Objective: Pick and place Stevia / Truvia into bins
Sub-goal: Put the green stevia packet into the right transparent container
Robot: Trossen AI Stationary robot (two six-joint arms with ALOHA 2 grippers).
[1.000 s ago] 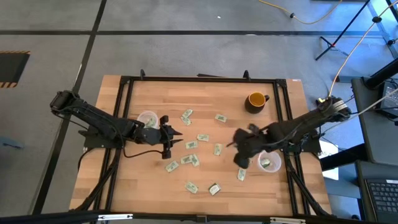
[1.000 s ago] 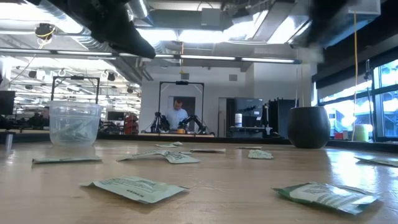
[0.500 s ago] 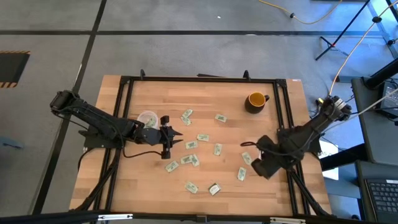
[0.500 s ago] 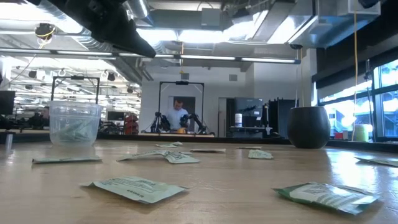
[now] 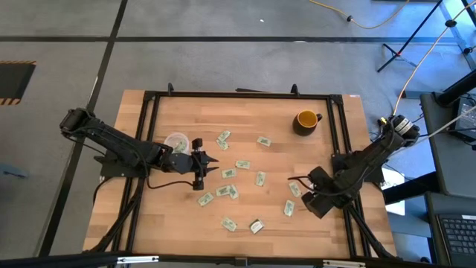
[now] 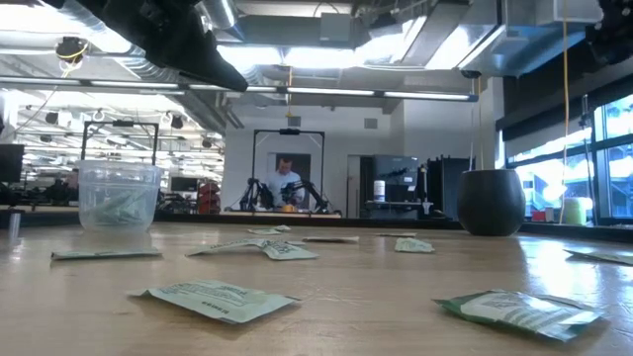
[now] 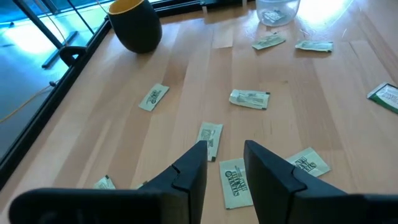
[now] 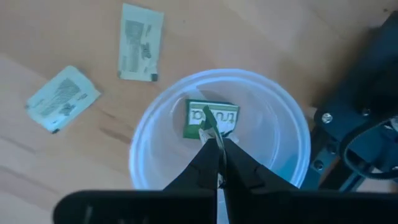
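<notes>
Packets lie scattered across the front of the worktop (image 5: 245,112), two of them closest to the low camera (image 6: 218,300) (image 6: 519,311), all flat and untouched; just behind that front row the right claw (image 8: 214,140) hangs directly over the right clear cup (image 8: 143,143), fingers pressed together on what looks like the thin edge of a Truvia packet (image 8: 210,127) held upright; a green-faced packet (image 8: 227,115) already lies flat on the cup's bottom, and two loose packets sit on the wood just beside the cup; the drop turns on that straight-down alignment, and the pinched packet appears to sit inside the rim's circle, so a release should land it in the bin; a second ago this arm stood off to the side with the cup plainly visible from above, whereas now it covers the cup in the high view; farther back, near mid-table, the left claw (image 7: 224,148) hovers with fingers spread, unchanged in place; a packet (image 7: 235,182) lies below and between its fingers, long axis running roughly along the claw's reach, so the left arm is nearer it; behind that arm stands the left clear cup (image 5: 176,141); farther still, the black mug with a yellow inside (image 5: 305,119); beyond the worktop a person (image 6: 287,178) stands in the room.
</notes>
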